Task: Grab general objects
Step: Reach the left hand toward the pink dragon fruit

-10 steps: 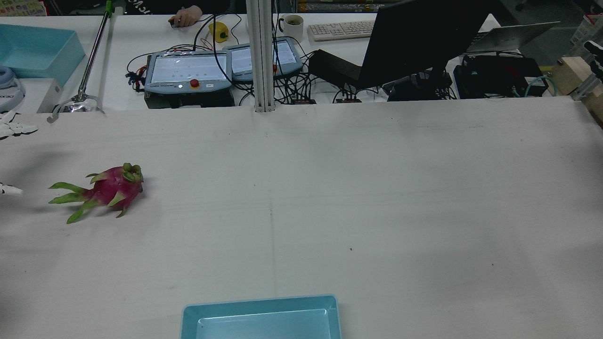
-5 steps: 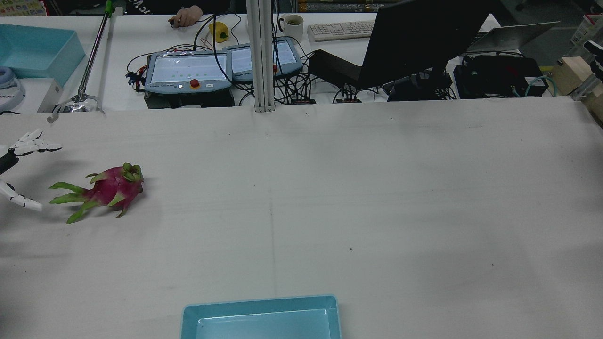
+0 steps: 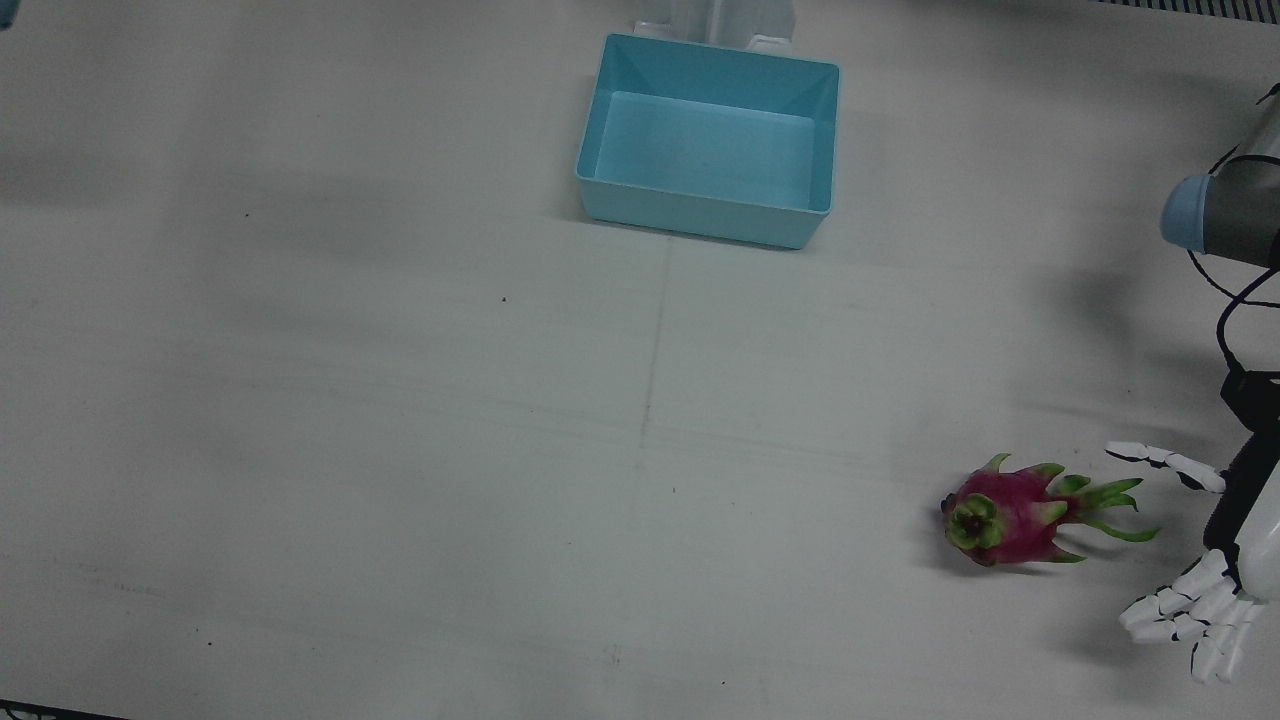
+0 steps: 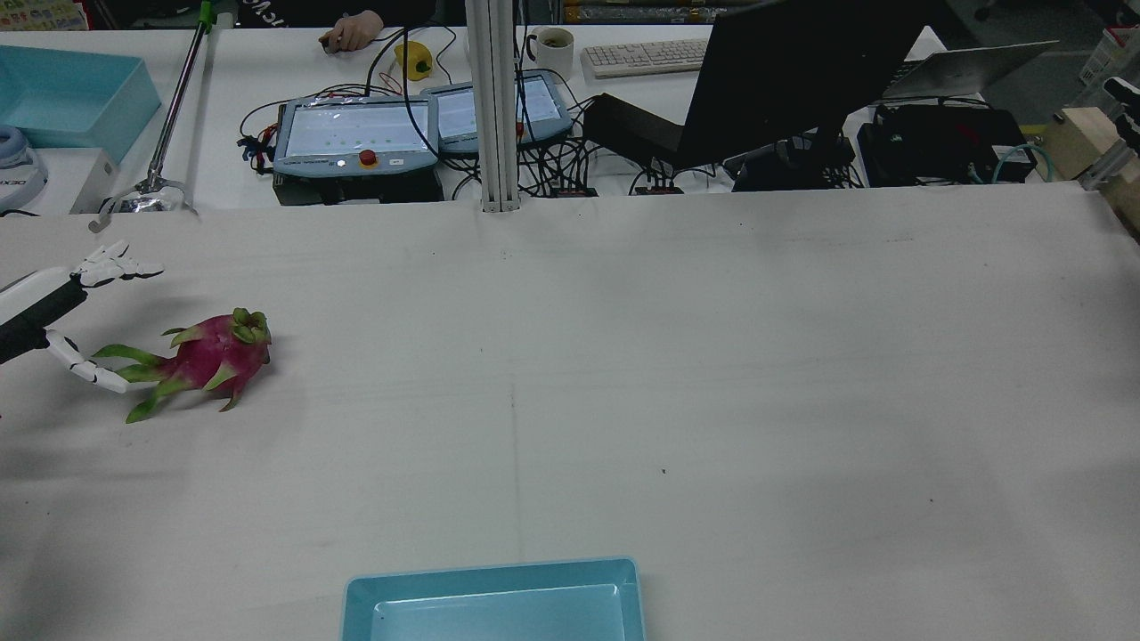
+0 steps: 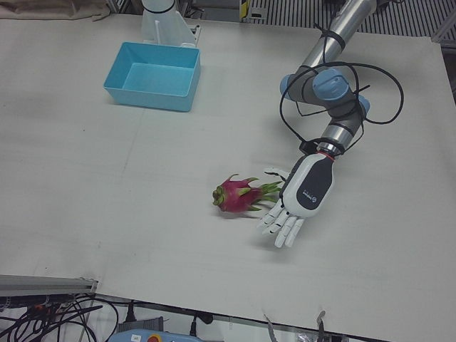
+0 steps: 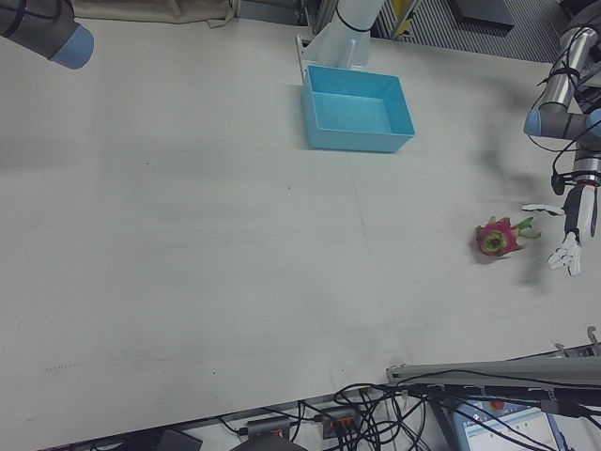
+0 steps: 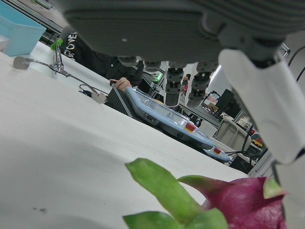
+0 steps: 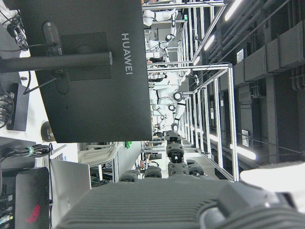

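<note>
A pink dragon fruit [image 3: 1005,515] with green leaves lies on its side on the white table, on the left arm's half. It also shows in the rear view [image 4: 214,356], left-front view [image 5: 235,196], right-front view [image 6: 496,237] and left hand view [image 7: 243,200]. My left hand [image 3: 1240,530] is open and low over the table, just behind the fruit's leafy end, fingers spread to either side of the leaf tips. It holds nothing and shows too in other views [image 4: 53,312] [image 5: 303,192] [image 6: 573,230]. The right hand view shows the dark palm, fingertips and part of the white thumb of my right hand [image 8: 157,205].
An empty light-blue bin [image 3: 700,215] stands at the robot's edge of the table, mid-width [image 4: 490,579] [image 5: 149,96]. Teach pendants [image 4: 356,133], cables and a monitor [image 4: 784,80] lie beyond the far edge. The right arm's elbow [image 6: 47,28] hangs high at the opposite side.
My left hand has come in from the table's left edge toward the fruit. Its open fingers now flank the leaf tips. The fruit has not moved.
</note>
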You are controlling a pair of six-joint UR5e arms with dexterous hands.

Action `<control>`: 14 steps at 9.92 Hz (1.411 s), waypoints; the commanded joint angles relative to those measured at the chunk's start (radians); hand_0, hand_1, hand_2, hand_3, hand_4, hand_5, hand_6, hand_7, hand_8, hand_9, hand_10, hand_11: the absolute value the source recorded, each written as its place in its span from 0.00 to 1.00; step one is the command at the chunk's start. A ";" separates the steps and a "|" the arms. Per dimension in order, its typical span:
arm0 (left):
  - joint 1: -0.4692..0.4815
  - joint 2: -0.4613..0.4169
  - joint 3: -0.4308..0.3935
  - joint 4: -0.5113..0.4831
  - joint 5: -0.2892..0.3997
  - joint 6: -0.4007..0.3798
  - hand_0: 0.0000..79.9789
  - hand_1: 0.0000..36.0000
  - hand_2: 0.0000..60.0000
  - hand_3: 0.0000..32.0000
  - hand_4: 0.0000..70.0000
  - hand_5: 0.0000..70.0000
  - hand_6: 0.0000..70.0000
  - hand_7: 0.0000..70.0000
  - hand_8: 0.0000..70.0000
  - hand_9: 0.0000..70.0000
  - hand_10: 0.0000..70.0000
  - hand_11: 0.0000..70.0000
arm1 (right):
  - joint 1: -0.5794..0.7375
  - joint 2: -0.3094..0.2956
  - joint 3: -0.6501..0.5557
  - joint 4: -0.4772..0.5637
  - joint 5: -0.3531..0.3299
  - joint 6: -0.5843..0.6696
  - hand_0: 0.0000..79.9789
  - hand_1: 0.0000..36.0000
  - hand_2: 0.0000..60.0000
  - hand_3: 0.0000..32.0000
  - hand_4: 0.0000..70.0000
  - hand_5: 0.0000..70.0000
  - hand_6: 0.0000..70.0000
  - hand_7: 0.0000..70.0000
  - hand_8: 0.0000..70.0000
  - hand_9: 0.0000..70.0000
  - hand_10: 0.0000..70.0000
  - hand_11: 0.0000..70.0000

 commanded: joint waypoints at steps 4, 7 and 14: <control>0.135 -0.020 0.011 0.035 -0.105 0.010 0.64 0.59 0.34 0.00 0.16 0.09 0.12 0.33 0.01 0.04 0.00 0.00 | 0.000 0.000 0.000 0.000 0.000 0.000 0.00 0.00 0.00 0.00 0.00 0.00 0.00 0.00 0.00 0.00 0.00 0.00; 0.135 -0.036 0.013 0.045 -0.108 0.044 0.64 0.61 0.35 0.00 0.16 0.08 0.13 0.34 0.01 0.05 0.00 0.00 | 0.000 0.000 0.000 0.000 0.000 0.000 0.00 0.00 0.00 0.00 0.00 0.00 0.00 0.00 0.00 0.00 0.00 0.00; 0.149 -0.078 0.009 0.111 -0.188 0.090 0.64 0.46 0.41 0.00 0.61 0.40 0.53 0.99 0.28 0.43 0.14 0.21 | 0.000 0.000 0.000 0.000 0.000 0.000 0.00 0.00 0.00 0.00 0.00 0.00 0.00 0.00 0.00 0.00 0.00 0.00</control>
